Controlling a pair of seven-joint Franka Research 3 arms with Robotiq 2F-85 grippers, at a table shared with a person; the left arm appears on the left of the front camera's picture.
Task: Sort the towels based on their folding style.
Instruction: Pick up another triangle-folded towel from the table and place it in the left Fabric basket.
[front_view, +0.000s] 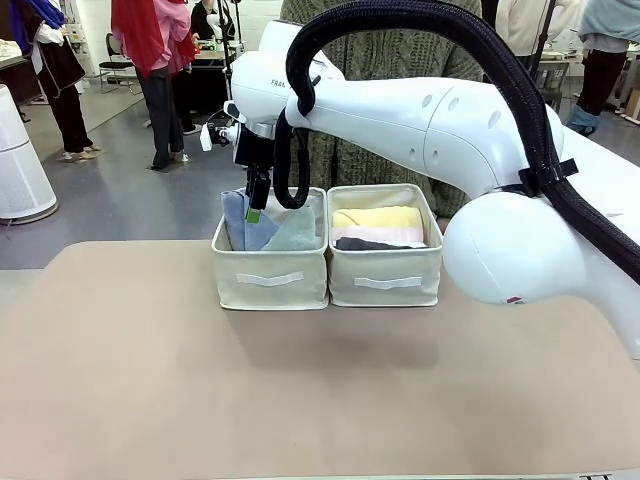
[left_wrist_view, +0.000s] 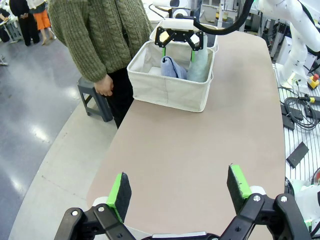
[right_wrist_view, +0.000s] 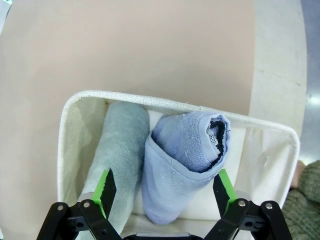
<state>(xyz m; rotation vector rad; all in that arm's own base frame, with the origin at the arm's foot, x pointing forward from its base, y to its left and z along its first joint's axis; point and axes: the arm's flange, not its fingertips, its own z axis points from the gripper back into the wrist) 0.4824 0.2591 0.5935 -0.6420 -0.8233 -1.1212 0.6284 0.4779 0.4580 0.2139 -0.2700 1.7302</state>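
Two cream bins stand side by side at the table's far edge. The left bin (front_view: 270, 278) holds two cone-folded towels: a light blue one (right_wrist_view: 182, 160) and, beside it, a pale teal one (right_wrist_view: 120, 145). My right gripper (right_wrist_view: 164, 187) hangs open just above this bin, and the blue cone lies loose below, between its fingers. From the front the same gripper (front_view: 255, 205) sits over the blue towel (front_view: 243, 222) and teal towel (front_view: 297, 232). The right bin (front_view: 385, 280) holds yellow (front_view: 378, 216), pale pink (front_view: 380, 234) and dark grey (front_view: 362, 244) rolls. My left gripper (left_wrist_view: 180, 187) is open over bare table.
A person in a green knit sweater (front_view: 400, 50) stands right behind the bins, one hand (left_wrist_view: 104, 86) hanging at the table's edge. A grey stool (left_wrist_view: 95, 97) stands by the person. The tan tabletop (front_view: 300, 390) in front of the bins is bare.
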